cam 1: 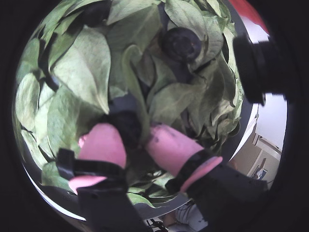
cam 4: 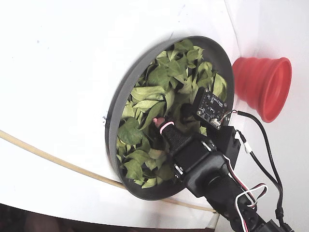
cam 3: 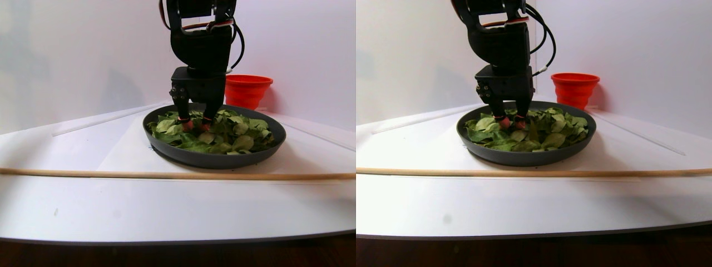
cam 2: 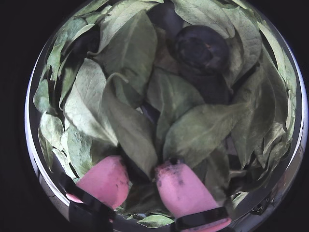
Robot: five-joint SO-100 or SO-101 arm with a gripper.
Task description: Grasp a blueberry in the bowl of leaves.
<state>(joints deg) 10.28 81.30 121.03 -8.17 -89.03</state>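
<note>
Pink fingertips (cam 1: 104,145) of the gripper (cam 1: 135,140) are pressed into the leaves (cam 1: 82,72), slightly parted around a dark blueberry (cam 1: 126,123). A second blueberry (cam 2: 202,46) is seen at 1 o'clock; round, no long axis is shown.

Green leaves (cam 2: 130,116), paler on some undersides, in dark-grey bowl (cam 3: 217,158). Near-black blueberry (cam 2: 201,47). Pink fingertips (cam 1: 104,145), smudged dark, banded black. Red ribbed cup (cam 4: 263,87). Black arm (cam 3: 201,50). White table (cam 3: 167,206), tan stick (cam 3: 167,175).

Green leaves (cam 2: 130,125) heap loosely in the dark-grey bowl (cam 3: 222,159). One dark blueberry (cam 1: 126,124) sits between the tool (cam 1: 138,140) tips. Another blueberry (cam 2: 202,47) lies just beyond.
</note>
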